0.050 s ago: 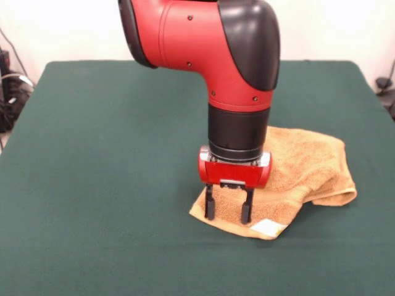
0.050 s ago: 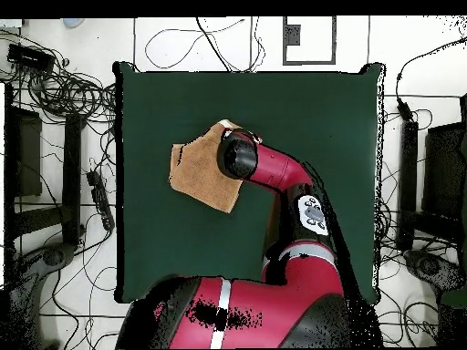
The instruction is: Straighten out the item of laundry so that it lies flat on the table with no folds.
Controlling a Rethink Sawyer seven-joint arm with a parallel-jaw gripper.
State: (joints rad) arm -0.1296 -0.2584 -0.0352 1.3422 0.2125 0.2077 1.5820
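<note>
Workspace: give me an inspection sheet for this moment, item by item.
Surface: table covered in dark green cloth, bare apart from the towel.
Job's things: orange-tan towel bunched, with folds; white tag at its near corner in the front view.
Clutter: nothing seen on the table.
Hand: hand open, fingers down on the towel's near edge, not closed on it.
Cables: loose cables on the floor around the table in the overhead view.
Surroundings: white wall behind; dark equipment beside the table.

No legible text, brand or number anywhere; white care tag on towel blank at this range.
</note>
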